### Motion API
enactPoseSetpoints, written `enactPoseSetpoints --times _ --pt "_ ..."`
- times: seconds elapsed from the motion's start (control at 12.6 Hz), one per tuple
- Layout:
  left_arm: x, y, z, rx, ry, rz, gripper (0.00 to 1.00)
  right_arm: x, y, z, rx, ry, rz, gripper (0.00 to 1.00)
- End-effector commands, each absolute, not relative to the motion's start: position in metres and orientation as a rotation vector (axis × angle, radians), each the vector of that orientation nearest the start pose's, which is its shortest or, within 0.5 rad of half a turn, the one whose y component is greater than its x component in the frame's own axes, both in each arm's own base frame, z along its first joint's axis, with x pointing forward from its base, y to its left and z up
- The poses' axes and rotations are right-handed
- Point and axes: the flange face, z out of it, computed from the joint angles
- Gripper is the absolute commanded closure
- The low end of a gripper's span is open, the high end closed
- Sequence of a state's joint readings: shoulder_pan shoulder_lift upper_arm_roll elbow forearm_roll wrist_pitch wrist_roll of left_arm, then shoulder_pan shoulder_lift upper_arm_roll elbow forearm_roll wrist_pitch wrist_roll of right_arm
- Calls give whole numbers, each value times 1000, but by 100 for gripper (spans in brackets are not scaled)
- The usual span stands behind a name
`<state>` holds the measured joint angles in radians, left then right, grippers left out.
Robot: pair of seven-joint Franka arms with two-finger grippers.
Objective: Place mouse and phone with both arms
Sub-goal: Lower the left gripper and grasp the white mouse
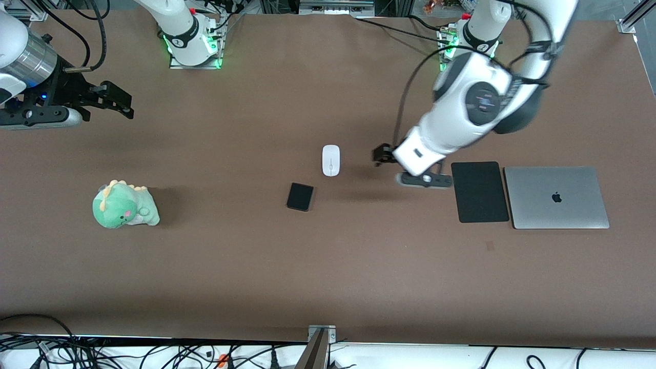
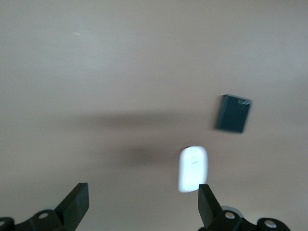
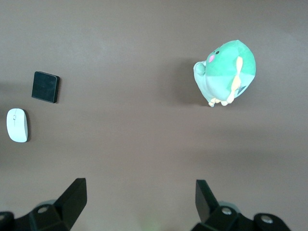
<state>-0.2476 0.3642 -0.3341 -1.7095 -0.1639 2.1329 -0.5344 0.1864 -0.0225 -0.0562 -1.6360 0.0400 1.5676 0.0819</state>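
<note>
Apple logo (image 1: pixel 557 197) on closed laptop (image 1: pixel 574 205)

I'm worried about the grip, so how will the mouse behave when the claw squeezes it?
The mouse looks smooth and rounded, so it may slip from the fingers. It probably stays stiff and seems light. Lying flat on the table, it should slide rather than roll if nudged.

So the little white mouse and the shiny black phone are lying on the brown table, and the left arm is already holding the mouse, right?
Not quite. The small white oval plastic mouse and the glossy black rectangular phone do lie on the brown table, but nothing holds the mouse. In the left wrist view the left end effector is open above the table, with the mouse lying apart from its fingers.
</note>
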Motion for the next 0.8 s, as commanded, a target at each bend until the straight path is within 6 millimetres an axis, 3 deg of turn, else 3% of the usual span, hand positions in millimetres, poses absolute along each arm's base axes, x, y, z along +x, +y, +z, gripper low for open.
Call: enactPoseSetpoints --times 0.0,0.16,0.4,0.48,0.72 --pt "536 -416 345 -3302 -127 -6 0 540 74 609 -3100 -91 54 0" --pt "506 -461 295 -3221 -173 -111 0 540 74 609 -3100 -91 56 0" --pt "473 -500 239 -3194 -197 -208 0 540 74 609 -3101 -89 56 0" --pt "460 -509 221 -3172 -160 -215 0 541 73 608 -3101 -89 59 0" --pt "446 -515 200 -3138 -182 -228 0 541 73 608 -3101 -86 56 0"
